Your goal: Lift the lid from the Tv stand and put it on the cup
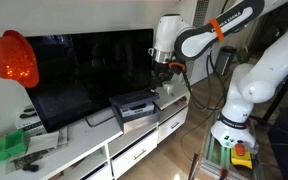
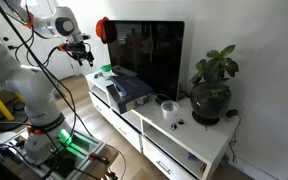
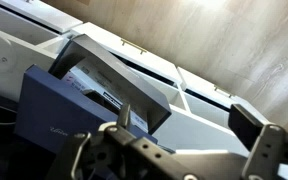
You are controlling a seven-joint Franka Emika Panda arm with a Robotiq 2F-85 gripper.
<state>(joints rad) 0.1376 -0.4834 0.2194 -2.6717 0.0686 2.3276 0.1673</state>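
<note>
Dark box (image 2: 131,92) lies on Tv stand (image 2: 197,138) before TV (image 2: 149,55)

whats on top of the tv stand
On the Tv stand: a black TV, a potted plant, a cup, a dark box and a green item. Anything behind the TV is covered.

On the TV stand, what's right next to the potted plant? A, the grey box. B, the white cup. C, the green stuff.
B: in an exterior view the cup stands beside the plant at one end of the stand; the box lies farther along.
</note>
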